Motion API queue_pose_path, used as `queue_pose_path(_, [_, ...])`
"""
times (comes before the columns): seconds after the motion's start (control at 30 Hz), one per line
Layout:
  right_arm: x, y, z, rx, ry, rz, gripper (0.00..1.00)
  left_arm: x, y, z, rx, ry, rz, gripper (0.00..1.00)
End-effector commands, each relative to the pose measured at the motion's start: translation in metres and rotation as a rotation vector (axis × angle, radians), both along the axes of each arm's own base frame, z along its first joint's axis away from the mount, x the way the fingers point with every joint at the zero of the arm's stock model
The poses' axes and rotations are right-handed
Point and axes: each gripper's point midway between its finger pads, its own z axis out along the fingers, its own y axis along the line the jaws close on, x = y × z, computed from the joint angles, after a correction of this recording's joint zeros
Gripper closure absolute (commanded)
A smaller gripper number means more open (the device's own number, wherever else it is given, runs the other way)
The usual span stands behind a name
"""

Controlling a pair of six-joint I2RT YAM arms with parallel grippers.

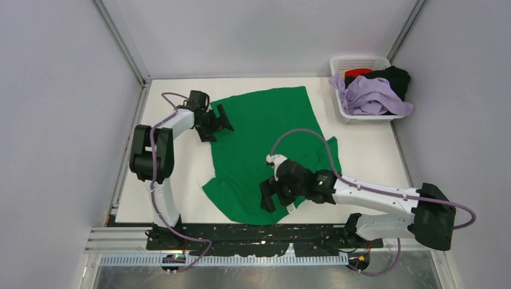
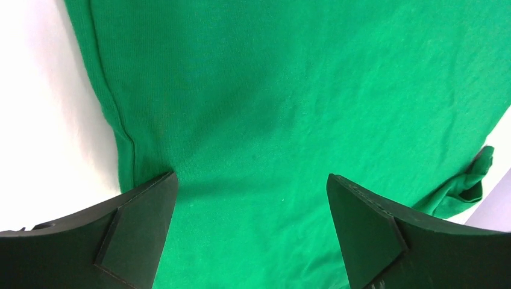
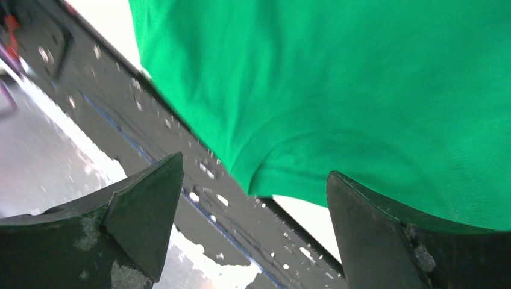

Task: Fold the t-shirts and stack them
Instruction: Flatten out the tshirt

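Observation:
A bright green t-shirt [image 1: 265, 141] lies spread out on the white table [image 1: 367, 150]. My left gripper [image 1: 218, 125] is open over the shirt's left edge. In the left wrist view the green cloth [image 2: 289, 90] fills the space between the spread fingers [image 2: 144, 223], with a sleeve [image 2: 473, 180] at the right. My right gripper [image 1: 277, 201] is open over the shirt's neck end. In the right wrist view the neck edge lies between the open fingers [image 3: 144, 211], and nothing is held. A lavender shirt [image 1: 370, 96], a black one [image 1: 395, 78] and a red one [image 1: 357, 73] sit in the basket.
A white slotted plastic basket [image 1: 355, 62] stands at the back right corner. A dark metal rail [image 1: 241, 232] runs along the table's near edge and also shows in the right wrist view [image 3: 199, 156]. Grey walls close in the left, back and right sides.

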Motion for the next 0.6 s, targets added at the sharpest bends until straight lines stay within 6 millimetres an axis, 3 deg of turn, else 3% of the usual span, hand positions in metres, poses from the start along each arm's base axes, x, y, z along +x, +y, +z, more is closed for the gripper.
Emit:
queue_pose_path(0.0, [0.060, -0.033, 0.025, 0.010, -0.088, -0.265, 0.04, -0.037, 0.024, -0.005, 0.084, 0.025, 0.052, 0.00])
queue_pose_path(0.13, [0.099, -0.078, 0.008, -0.037, -0.070, -0.487, 0.05, -0.082, 0.046, -0.016, 0.143, 0.042, 0.130, 0.00])
queue_pose_path(0.3, [0.148, -0.107, -0.007, -0.112, -0.115, -0.650, 0.05, -0.143, 0.060, -0.026, 0.129, 0.055, 0.264, 0.01])
queue_pose_path(0.33, [0.160, -0.104, -0.002, -0.105, -0.142, -0.655, 0.04, -0.158, 0.061, -0.029, 0.118, 0.065, 0.281, 0.01])
queue_pose_path(0.47, [0.191, -0.105, -0.025, -0.212, -0.134, -0.697, 0.05, -0.209, 0.066, -0.033, 0.126, 0.046, 0.310, 0.00])
queue_pose_path(0.57, [0.202, -0.081, -0.036, -0.165, -0.070, -0.673, 0.05, -0.233, 0.068, -0.031, 0.135, 0.005, 0.289, 0.00])
